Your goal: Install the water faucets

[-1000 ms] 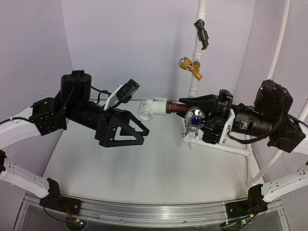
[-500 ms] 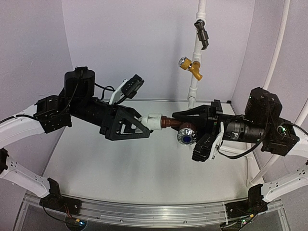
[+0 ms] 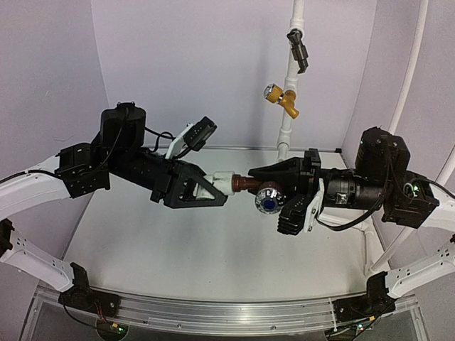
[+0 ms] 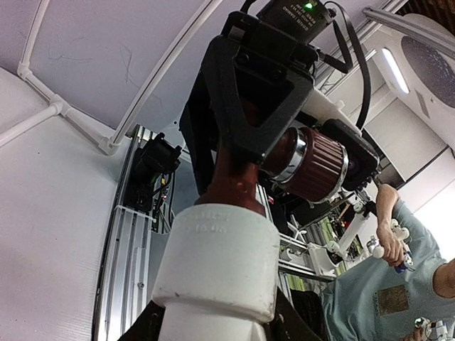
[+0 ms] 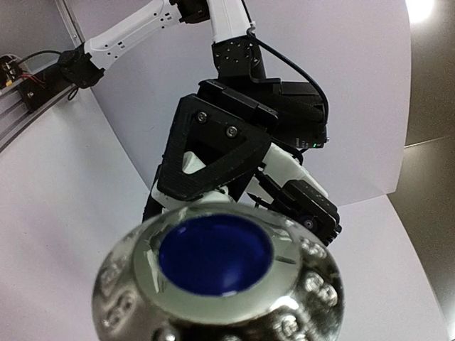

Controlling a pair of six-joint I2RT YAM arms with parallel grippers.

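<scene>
The water faucet (image 3: 247,185) hangs in mid-air over the table, reddish-brown, its round knob with a blue centre (image 3: 269,202) facing the camera. A white elbow fitting (image 3: 225,180) sits on its left end. My right gripper (image 3: 266,188) is shut on the faucet body from the right. From the left, my left gripper (image 3: 215,187) is shut around the white fitting. In the left wrist view the fitting (image 4: 217,263) fills the space between my fingers, with the faucet (image 4: 234,181) beyond it. The knob (image 5: 217,259) fills the right wrist view and hides that gripper's own fingers.
A white upright pipe (image 3: 287,124) stands at the back, carrying a yellow-brass valve (image 3: 281,99) and a dark valve (image 3: 299,47). More white pipe (image 3: 411,67) runs up the right side. An aluminium rail (image 3: 213,311) edges the white table (image 3: 213,249) in front.
My left gripper has moved right and closed from wide open onto the white fitting. My right arm has brought the faucet left and slightly lower, away from the pipe.
</scene>
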